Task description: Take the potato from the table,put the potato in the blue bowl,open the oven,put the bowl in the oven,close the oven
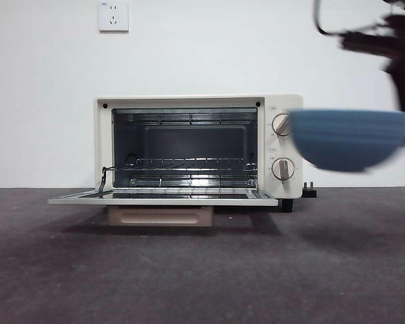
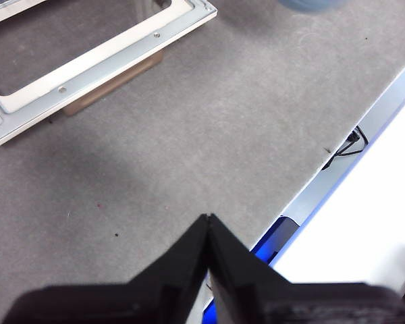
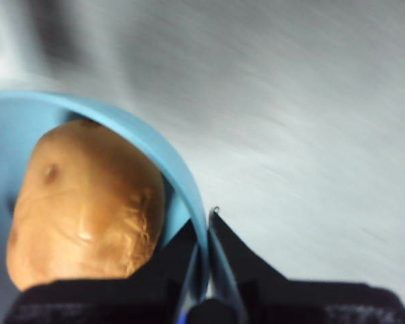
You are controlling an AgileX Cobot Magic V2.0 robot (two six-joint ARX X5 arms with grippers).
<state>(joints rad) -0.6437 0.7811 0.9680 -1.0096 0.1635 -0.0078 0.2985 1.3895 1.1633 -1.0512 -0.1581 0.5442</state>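
Right now the blue bowl [image 1: 351, 138] hangs in the air at the right side of the front view, well above the table [image 1: 202, 270] and just beside the oven [image 1: 199, 148], its left edge just reaching the upper round knob. The right gripper [image 3: 208, 233] grips the bowl by its rim — in the right wrist view one black jaw sits inside the wall and the other outside, clamped on the thin blue edge. Its arm shows in the front view as a blurred dark mass at the upper right corner, above the bowl.

Inside the bowl lies the potato [image 3: 88, 202], orange-brown and wrinkled, filling the lower left of the right wrist view and resting against the bowl's inner wall close to the inside jaw. The background in that view is smeared grey.

The oven stands at mid-frame with its door [image 1: 162, 198] folded down flat, level with the cavity floor; the wire rack [image 1: 182, 164] shows inside, and the beige handle [image 1: 160, 216] sits beneath the lowered door.

The left gripper [image 2: 208, 226] hovers over bare table near the table's edge — its jaws are pressed together on nothing. At the upper left of its wrist view the open door's frame appears, and a sliver of the blue bowl shows at the top edge.
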